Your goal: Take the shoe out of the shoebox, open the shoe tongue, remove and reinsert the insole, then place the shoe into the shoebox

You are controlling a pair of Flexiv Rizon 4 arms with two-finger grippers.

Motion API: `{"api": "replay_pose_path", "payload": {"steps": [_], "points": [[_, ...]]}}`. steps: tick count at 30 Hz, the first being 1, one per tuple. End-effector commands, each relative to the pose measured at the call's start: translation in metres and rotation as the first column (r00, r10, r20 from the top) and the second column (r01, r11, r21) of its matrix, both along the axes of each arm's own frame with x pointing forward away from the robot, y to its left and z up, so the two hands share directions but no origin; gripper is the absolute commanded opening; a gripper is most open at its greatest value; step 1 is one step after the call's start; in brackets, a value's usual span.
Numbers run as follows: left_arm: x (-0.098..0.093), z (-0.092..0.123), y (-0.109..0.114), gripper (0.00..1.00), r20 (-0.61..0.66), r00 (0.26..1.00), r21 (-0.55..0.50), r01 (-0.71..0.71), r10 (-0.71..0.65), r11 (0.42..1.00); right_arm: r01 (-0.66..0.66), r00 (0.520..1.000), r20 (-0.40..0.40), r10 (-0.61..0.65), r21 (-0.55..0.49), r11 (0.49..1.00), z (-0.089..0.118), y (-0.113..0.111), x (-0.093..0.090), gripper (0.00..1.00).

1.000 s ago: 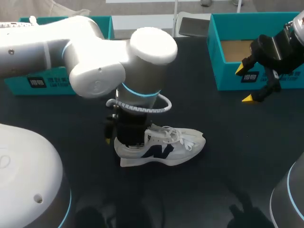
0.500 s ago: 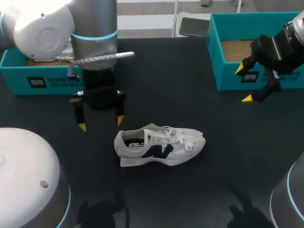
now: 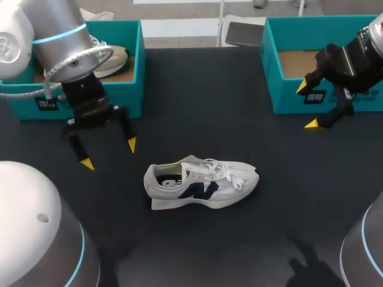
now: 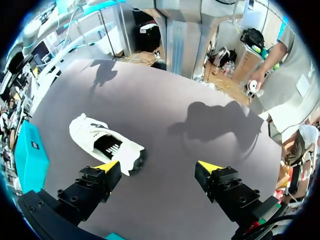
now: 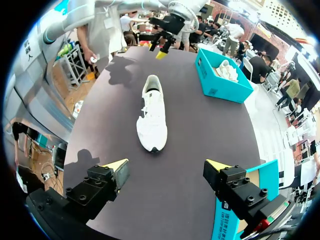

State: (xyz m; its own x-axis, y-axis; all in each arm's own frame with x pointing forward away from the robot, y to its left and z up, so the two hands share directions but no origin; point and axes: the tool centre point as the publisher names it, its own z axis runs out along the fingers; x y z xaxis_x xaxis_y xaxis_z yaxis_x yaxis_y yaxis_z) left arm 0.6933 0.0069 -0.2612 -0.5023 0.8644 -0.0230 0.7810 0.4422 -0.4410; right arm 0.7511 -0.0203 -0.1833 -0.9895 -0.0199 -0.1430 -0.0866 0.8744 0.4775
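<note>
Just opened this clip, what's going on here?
Neither arm is handling anything at this moment. The white shoe sits by itself on the dark table, outside both boxes. The left gripper hangs open and empty between the left shoebox and the shoe's heel. The right gripper, also open and empty, is at the front of the right shoebox. A second shoe lies in the left shoebox.
</note>
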Motion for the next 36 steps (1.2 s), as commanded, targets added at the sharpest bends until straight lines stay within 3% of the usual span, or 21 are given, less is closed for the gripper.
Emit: {"api": "replay_pose_path", "payload": {"steps": [1, 11, 17, 22, 36], "points": [[0.011, -0.015, 0.015, 1.00, -0.140, 0.967, -0.202, -0.240, 0.215, 0.949, 0.001, 1.000, 0.000, -0.001, -0.002, 1.000, 0.000, 0.001, 0.000, 1.00], [0.013, -0.022, 0.044, 1.00, -0.189, 0.857, -0.339, -0.514, 0.479, 0.788, 0.001, 1.000, 0.000, -0.001, -0.002, 1.000, 0.000, 0.001, 0.000, 1.00], [0.010, -0.029, 0.059, 1.00, -0.205, 0.823, -0.362, -0.567, 0.530, 0.740, 0.001, 1.000, 0.000, -0.001, -0.002, 1.000, 0.000, 0.001, 0.000, 1.00], [0.007, -0.029, 0.071, 1.00, -0.218, 0.788, -0.442, -0.606, 0.576, 0.662, 0.001, 1.000, 0.000, -0.001, -0.002, 1.000, 0.000, 0.001, 0.000, 1.00], [0.006, -0.030, 0.072, 1.00, -0.249, 0.796, -0.451, -0.600, 0.552, 0.661, 0.001, 1.000, 0.000, -0.001, -0.002, 1.000, 0.000, 0.001, 0.000, 1.00]]}}
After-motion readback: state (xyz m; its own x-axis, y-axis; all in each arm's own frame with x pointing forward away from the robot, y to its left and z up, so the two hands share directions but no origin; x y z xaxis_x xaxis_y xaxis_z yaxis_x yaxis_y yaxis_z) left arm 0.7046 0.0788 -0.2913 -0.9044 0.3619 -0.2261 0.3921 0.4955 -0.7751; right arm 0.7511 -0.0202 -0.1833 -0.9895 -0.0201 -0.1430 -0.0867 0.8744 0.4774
